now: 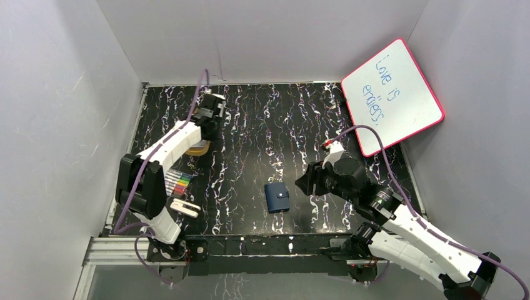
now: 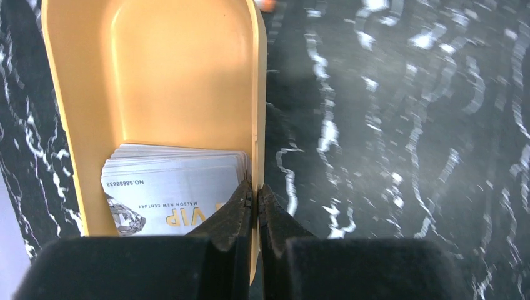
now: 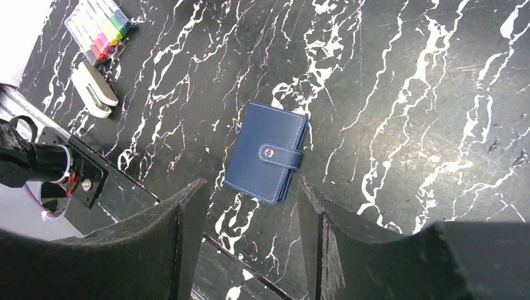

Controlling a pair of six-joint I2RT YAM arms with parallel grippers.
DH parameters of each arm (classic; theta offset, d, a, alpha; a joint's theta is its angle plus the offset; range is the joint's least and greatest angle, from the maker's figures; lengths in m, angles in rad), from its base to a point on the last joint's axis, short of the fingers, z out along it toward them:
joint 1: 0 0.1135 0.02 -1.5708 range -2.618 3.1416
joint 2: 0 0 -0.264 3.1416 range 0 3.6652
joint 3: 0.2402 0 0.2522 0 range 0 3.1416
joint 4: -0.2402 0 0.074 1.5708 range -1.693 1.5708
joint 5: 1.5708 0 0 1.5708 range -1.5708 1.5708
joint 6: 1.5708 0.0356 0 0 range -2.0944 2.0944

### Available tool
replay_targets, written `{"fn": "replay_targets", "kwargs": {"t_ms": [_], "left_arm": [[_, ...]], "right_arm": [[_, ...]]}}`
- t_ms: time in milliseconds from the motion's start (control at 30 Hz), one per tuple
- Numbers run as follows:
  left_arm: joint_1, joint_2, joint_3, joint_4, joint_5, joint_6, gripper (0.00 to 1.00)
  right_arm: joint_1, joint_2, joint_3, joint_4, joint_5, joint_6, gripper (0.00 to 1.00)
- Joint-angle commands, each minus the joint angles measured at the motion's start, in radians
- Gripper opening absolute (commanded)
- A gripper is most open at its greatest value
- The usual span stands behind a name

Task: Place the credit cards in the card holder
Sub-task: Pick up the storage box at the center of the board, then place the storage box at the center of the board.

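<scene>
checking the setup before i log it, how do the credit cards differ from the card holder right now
The credit cards are silver-grey with print; the card holder is plain navy blue. The cards sit stacked in the orange tray; the holder lies on the table. The cards are loose; the holder is snapped shut. Both are flat rectangles.

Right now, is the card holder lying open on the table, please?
No, the card holder lies folded shut, its snap tab fastened.

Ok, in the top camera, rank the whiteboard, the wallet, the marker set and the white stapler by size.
1. whiteboard, by far the largest.
2. wallet and marker set: about alike, too close to call.
3. stapler, smallest.
</scene>
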Motion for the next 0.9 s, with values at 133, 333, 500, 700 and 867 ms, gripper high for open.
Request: {"fn": "replay_targets", "kwargs": {"t_ms": [133, 333, 500, 700, 867], "left_arm": [[-0.287, 0.058, 0.169, -0.027, -0.021, 0.302, 0.0], [-0.38, 0.182, 0.225, 0.023, 0.022, 0.446, 0.0], [-0.402, 0.225, 0.215, 0.114, 0.129, 0.566, 0.0], [-0.404, 0.187, 0.105, 0.253, 0.314, 0.699, 0.0], [-0.404, 0.197, 0.079, 0.271, 0.415, 0.765, 0.0]], "right_arm": [[0.002, -0.064, 0.096, -0.098, 0.081, -0.04, 0.62], [0.003, -0.118, 0.104, -0.163, 0.101, -0.024, 0.62], [0.002, -0.159, 0.126, -0.219, 0.12, -0.015, 0.61], [0.002, -0.177, 0.141, -0.239, 0.124, -0.013, 0.61], [0.003, -0.17, 0.144, -0.239, 0.127, -0.016, 0.61]]}}
